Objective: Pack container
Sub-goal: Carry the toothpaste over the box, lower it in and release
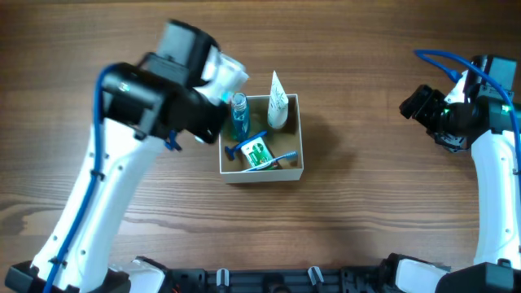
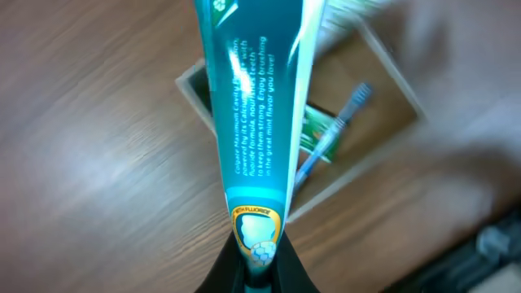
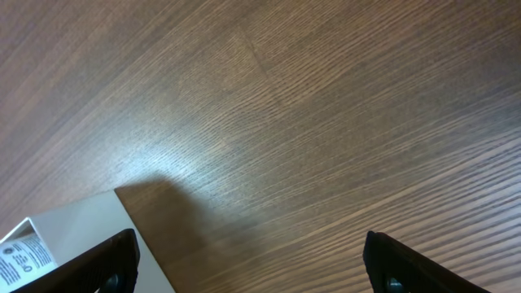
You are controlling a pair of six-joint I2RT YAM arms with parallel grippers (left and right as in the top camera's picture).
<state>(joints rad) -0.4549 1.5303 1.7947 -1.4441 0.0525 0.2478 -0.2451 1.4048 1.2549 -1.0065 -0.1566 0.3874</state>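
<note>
One tube (image 2: 256, 106) of teal toothpaste is in the left gripper (image 2: 259, 273), whose fingers are pinched on its flat crimped end, so the long body hangs out ahead over the box (image 1: 262, 175). The step in hand looks like lowering this tube in. Held by the tail it may swing, so a slow descent would serve best. The body should come over the bare floor at the right of the box, clear of the wall, before the fingers part. Letting go low and laying it flat along the right wall would keep it from tipping out or leaning on the rim.

The box sits mid-table (image 1: 366, 212), just right of the left gripper, open-topped. Inside, a white tube (image 1: 278, 102) leans on the far wall, its end standing above the rim. A green packet (image 1: 259, 153) lies near the middle, a blue toothbrush (image 1: 282, 156) just right of it toward the near wall, and a blue-handled thing (image 1: 234, 150), perhaps a razor, at the near left.

The right gripper (image 3: 256, 264) hangs well apart at the far right, fingers spread and holding nothing.
</note>
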